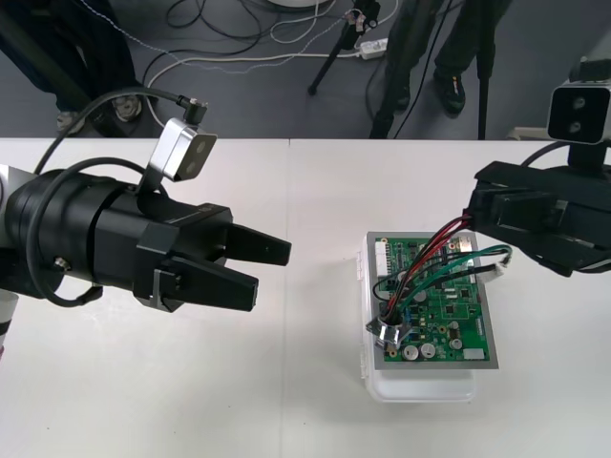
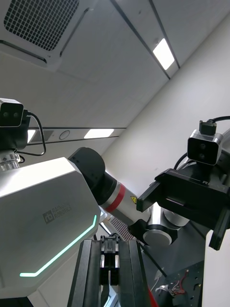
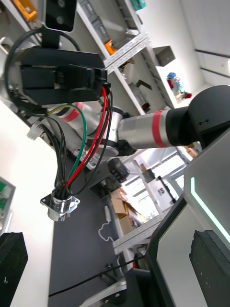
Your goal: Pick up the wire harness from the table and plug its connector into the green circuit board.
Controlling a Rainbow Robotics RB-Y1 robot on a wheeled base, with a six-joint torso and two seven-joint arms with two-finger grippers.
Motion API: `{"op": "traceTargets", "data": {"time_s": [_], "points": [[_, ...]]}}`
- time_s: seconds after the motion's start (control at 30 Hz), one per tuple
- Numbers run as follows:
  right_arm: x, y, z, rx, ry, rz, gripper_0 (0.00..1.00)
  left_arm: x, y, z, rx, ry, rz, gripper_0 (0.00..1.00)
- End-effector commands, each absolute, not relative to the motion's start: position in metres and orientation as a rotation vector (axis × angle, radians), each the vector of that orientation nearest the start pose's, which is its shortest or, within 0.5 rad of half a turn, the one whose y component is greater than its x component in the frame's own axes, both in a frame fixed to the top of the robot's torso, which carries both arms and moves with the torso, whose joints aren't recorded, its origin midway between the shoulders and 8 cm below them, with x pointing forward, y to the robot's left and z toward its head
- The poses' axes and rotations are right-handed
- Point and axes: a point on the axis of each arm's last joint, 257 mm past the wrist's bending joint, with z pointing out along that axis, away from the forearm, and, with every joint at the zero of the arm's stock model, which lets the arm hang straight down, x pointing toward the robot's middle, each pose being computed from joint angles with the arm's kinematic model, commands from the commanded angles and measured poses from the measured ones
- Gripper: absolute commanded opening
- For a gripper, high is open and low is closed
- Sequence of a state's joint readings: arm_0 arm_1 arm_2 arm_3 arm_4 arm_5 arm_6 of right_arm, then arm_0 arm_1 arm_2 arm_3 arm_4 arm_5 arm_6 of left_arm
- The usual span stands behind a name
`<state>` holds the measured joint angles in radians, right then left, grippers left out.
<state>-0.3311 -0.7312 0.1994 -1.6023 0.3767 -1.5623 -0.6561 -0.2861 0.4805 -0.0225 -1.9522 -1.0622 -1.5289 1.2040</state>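
Left claw (image 1: pixel 272 269) hovers with fingers apart over the table's (image 1: pixel 305 401) left half, with bare table between it and the green circuit board (image 1: pixel 449 305) on its white base (image 1: pixel 420 386). The harness (image 1: pixel 420 272) dangles, its socket (image 1: pixel 387 331) over the board's near-left corner and its wires clamped in the right claw (image 1: pixel 480 215) by the board's far-right edge.

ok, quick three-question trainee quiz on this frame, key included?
1. True or false: the left gripper holds the wire harness.
2. Pick one: in the front view, the harness's metal socket shows A) over the green circuit board, B) between the left jaws, C) clamped in the right jaws.
3. Fill in: the left jaws stand ____.
Key: 1 false, the right gripper holds it by the wires. 2 A. 3 open.
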Motion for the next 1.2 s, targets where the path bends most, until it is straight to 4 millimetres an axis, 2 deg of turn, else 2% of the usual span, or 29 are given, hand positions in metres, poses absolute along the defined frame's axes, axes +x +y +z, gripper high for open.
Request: {"op": "traceTargets", "data": {"time_s": [0.03, 0.27, 0.4, 0.57, 0.73, 0.87, 1.07, 1.2], "points": [[0.275, -0.141, 0.030, -1.013, 1.058, 1.943, 0.00, 0.285, 0.041, -0.017, 1.187, 1.508, -1.533, 1.00], [0.259, -0.152, 0.027, -1.049, 1.083, 1.878, 0.00, 0.306, 0.032, -0.010, 1.141, 1.444, -1.420, 1.00], [0.251, -0.153, 0.023, -1.085, 1.095, 1.838, 0.00, 0.316, 0.023, -0.005, 1.146, 1.382, -1.350, 1.00], [0.250, -0.149, 0.013, -1.149, 1.119, 1.758, 0.00, 0.328, 0.023, 0.003, 1.190, 1.327, -1.239, 1.00], [0.267, -0.137, 0.011, -1.136, 1.166, 1.631, 0.00, 0.336, 0.028, 0.020, 1.256, 1.260, -1.123, 1.00], [0.277, -0.129, 0.015, -1.085, 1.184, 1.573, 0.00, 0.331, 0.026, 0.029, 1.276, 1.215, -1.123, 1.00], [0.300, -0.117, 0.011, -1.062, 1.226, 1.419, 0.00, 0.315, 0.010, 0.029, 1.311, 1.096, -1.154, 1.00], [0.308, -0.108, 0.014, -1.057, 1.221, 1.345, 0.00, 0.307, -0.001, 0.029, 1.295, 1.059, -1.200, 1.00]]}}
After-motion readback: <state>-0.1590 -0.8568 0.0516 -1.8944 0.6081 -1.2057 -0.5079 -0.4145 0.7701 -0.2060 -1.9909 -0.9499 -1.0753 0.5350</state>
